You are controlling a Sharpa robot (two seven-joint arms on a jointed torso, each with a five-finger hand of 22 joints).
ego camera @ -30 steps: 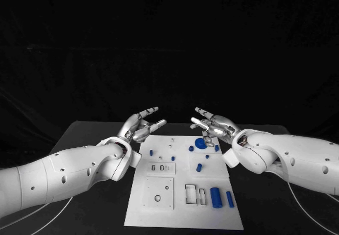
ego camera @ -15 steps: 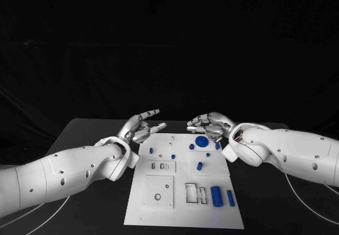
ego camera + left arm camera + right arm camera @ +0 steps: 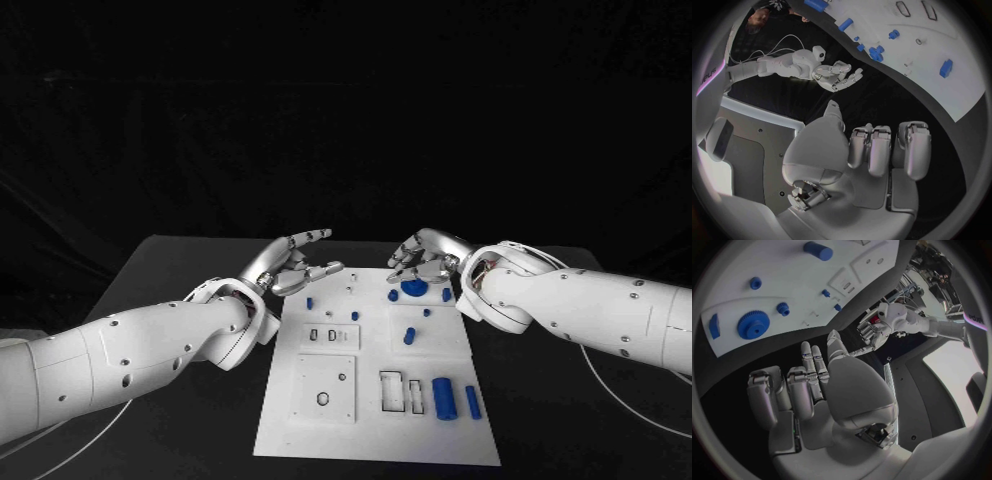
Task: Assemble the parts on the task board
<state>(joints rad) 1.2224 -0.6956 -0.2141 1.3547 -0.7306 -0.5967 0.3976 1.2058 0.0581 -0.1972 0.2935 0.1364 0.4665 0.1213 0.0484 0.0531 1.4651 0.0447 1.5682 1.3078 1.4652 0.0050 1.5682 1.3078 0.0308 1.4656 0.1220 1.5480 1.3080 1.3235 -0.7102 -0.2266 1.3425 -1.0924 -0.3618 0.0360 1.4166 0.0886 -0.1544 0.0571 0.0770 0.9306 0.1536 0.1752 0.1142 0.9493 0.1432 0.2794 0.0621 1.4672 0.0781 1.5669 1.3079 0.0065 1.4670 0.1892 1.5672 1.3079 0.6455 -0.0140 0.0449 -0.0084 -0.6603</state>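
The white task board [image 3: 372, 440] lies lengthwise in the middle of the black table. On its far end lies a blue gear [image 3: 415, 288] [image 3: 753, 324] among several small blue pegs [image 3: 410, 336]. A thick blue cylinder [image 3: 443, 398] [image 3: 817, 250] and a slim one [image 3: 473, 402] lie near the front right. My right hand [image 3: 423, 258] [image 3: 811, 385] [image 3: 839, 76] hovers just beyond the gear, fingers half curled and apart, holding nothing. Beside the board's far left corner my left hand [image 3: 299, 262] [image 3: 873, 150] [image 3: 873, 330] is raised with most fingers curled and is empty.
A square white plate [image 3: 326, 388] with a small hole sits on the board's front left, and rectangular slots [image 3: 392, 392] lie beside the cylinders. Black tabletop [image 3: 173, 270] runs along both sides of the board. White cables [image 3: 635, 400] trail under the right arm.
My right hand has gone from stretched fingers to a curled pose and moved toward the far end of the board, above the gear. The left hand has shifted slightly forward.
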